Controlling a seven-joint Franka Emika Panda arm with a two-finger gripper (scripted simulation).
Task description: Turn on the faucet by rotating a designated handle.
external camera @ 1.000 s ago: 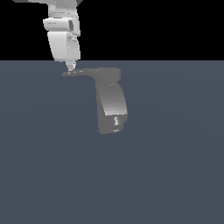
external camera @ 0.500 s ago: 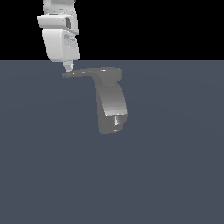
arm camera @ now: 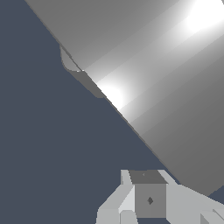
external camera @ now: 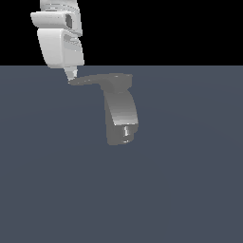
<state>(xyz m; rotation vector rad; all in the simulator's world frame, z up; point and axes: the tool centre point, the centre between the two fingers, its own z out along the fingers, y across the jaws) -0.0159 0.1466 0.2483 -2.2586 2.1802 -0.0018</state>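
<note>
The faucet [external camera: 121,114] is a glossy grey curved body standing on the dark floor, with a small nozzle [external camera: 126,133] at its lower end. The handle [external camera: 97,80], a flat thin lever, projects from its top toward the exterior view's left and tapers to a point. My gripper [external camera: 71,74] hangs from the white arm directly above that pointed end, its narrow tip touching or nearly touching it. The fingers look closed together with nothing between them. In the wrist view the handle [arm camera: 166,78] is a broad shiny slab close beyond my gripper [arm camera: 148,194].
A flat dark blue-grey floor [external camera: 190,190] spreads all around the faucet. Above the horizon the background is black. No other objects are in view.
The arm has shifted a little toward the exterior view's left and stays at the handle's tip. The handle itself has barely moved.
</note>
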